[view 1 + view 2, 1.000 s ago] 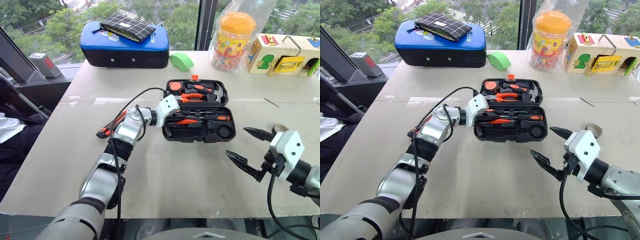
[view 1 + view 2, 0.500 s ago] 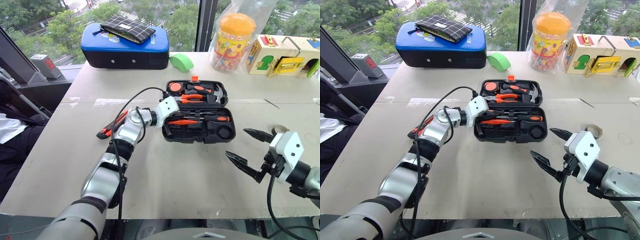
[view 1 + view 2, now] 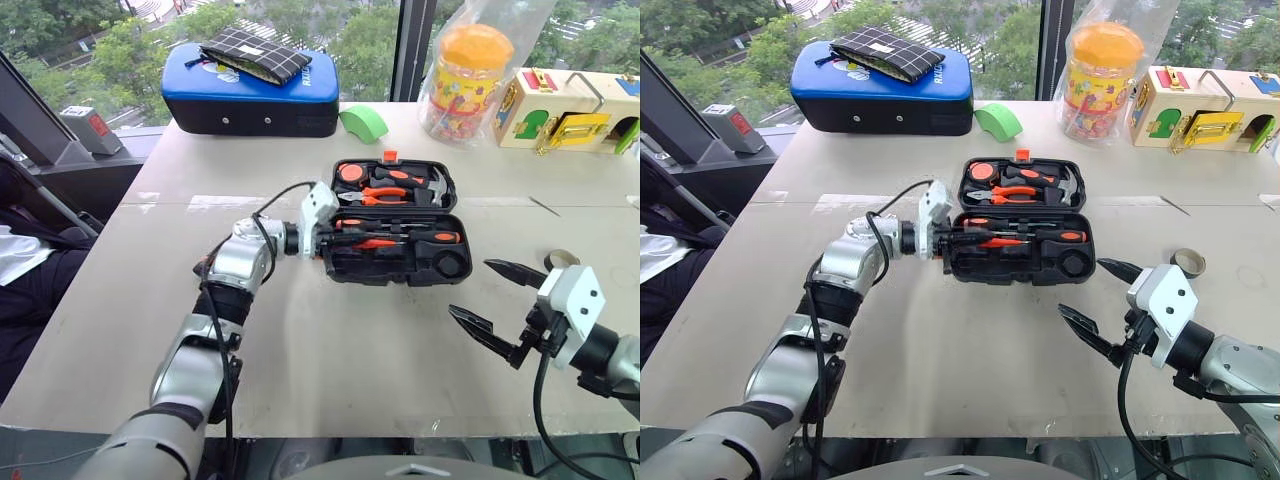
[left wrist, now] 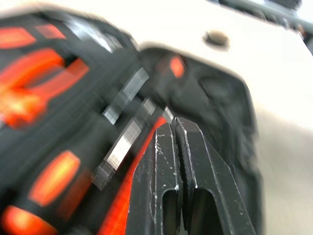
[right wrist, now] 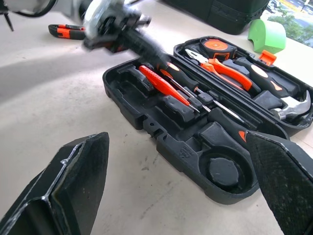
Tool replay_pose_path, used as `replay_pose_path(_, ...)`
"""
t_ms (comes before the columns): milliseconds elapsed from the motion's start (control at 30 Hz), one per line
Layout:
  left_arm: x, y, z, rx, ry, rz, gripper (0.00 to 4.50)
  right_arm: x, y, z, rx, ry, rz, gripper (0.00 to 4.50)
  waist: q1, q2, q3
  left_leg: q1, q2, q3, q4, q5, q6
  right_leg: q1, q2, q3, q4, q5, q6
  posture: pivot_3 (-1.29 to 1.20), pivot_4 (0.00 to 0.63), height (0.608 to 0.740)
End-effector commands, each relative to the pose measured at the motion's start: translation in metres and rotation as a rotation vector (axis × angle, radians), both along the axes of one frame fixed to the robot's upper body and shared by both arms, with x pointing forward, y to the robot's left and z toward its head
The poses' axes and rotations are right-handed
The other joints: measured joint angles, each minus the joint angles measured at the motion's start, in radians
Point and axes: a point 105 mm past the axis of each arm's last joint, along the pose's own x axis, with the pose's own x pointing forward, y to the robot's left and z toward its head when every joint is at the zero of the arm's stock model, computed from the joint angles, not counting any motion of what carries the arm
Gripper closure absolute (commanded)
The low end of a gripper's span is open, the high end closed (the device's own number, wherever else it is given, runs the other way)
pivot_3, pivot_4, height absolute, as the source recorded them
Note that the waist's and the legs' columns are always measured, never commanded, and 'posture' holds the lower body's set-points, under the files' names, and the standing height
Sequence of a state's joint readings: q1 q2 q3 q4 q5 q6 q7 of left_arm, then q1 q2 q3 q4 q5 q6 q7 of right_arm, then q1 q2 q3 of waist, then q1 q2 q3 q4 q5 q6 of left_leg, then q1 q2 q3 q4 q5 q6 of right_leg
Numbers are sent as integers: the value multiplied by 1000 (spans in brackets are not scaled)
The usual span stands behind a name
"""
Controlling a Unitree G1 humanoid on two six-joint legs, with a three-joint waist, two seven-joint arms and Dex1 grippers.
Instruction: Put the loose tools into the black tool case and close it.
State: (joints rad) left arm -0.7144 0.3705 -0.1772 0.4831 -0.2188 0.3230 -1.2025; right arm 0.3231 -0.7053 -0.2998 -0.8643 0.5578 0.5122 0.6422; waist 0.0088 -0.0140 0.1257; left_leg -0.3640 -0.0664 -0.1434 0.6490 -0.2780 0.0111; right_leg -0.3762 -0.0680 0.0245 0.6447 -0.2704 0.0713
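Note:
The black tool case (image 3: pixel 388 277) lies open mid-table. Its near half holds two screwdrivers (image 5: pixel 195 90) and a slim orange tool (image 5: pixel 162 82). Its far half holds orange-handled pliers (image 3: pixel 378 195) and a hammer (image 3: pixel 432 186). My left gripper (image 3: pixel 336 238) is shut with nothing between its fingers (image 4: pixel 166 161), and its tips hover over the left end of the near half. A utility knife (image 5: pixel 66 32) lies loose on the table left of the case, mostly hidden behind my left forearm in the eye views. My right gripper (image 3: pixel 470 287) hangs open to the right of the case, off the table surface.
A blue-topped case (image 3: pixel 250 95) with a checked pouch stands at the back left, a green object (image 3: pixel 362 122) beside it. A bagged yellow-lidded jar (image 3: pixel 465 70) and a wooden latch box (image 3: pixel 570 108) sit at the back right. A small ring (image 3: pixel 560 258) lies near my right gripper.
My left gripper has drawn back to the left end of the case and its wrist has rolled. The right arm has stayed still.

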Motion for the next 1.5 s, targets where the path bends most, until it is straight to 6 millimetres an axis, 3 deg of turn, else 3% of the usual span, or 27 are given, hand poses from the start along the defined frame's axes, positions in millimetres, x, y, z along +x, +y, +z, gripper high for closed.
replay_pose_path(33,11,0,0,49,-84,42,4444,-1,3,8,5,-40,16,0,4,0,0,0,0,0,0,0,0,0,0,0,0,0,0,0,150,740)
replay_pose_path(400,32,-4,-5,22,-34,195,4444,-3,1,8,-2,-38,14,0,6,0,0,0,-1,0,0,-1,1,0,-1,-1,0,0,0,0,150,740)
replay_pose_path(633,22,-6,-17,116,-80,146,4444,-3,2,6,-3,-33,18,0,6,0,0,0,-1,0,1,-1,1,1,-1,-1,0,0,0,0,150,740)
replay_pose_path(867,17,-17,-25,241,-286,82,4444,-1,2,6,-6,-34,25,0,7,0,-1,0,-1,0,0,0,1,1,-1,0,0,0,0,0,150,740)
replay_pose_path(1200,25,-13,-34,289,-336,121,4444,-1,4,6,-5,-34,26,0,4,1,-1,1,-1,0,0,-1,2,1,-1,0,0,0,0,0,150,740)
replay_pose_path(1300,29,-13,-26,184,-249,178,4444,-1,5,6,-2,-38,30,0,4,1,-1,1,-1,0,0,-1,2,1,-1,0,0,0,0,0,150,740)
replay_pose_path(1367,39,-3,19,-100,-106,307,4444,-2,7,7,4,-45,36,0,3,0,-1,1,-1,0,0,-1,2,1,-1,0,0,0,0,0,150,740)
replay_pose_path(1433,47,22,48,-231,-58,411,4444,-3,7,9,8,-53,41,0,-3,-1,0,0,0,0,1,-1,2,0,0,-1,0,0,0,0,150,740)
replay_pose_path(1500,47,51,58,-227,-74,492,4444,-3,7,10,9,-56,42,0,-18,-2,1,0,1,-1,0,-1,2,-1,0,-1,1,0,0,0,150,740)
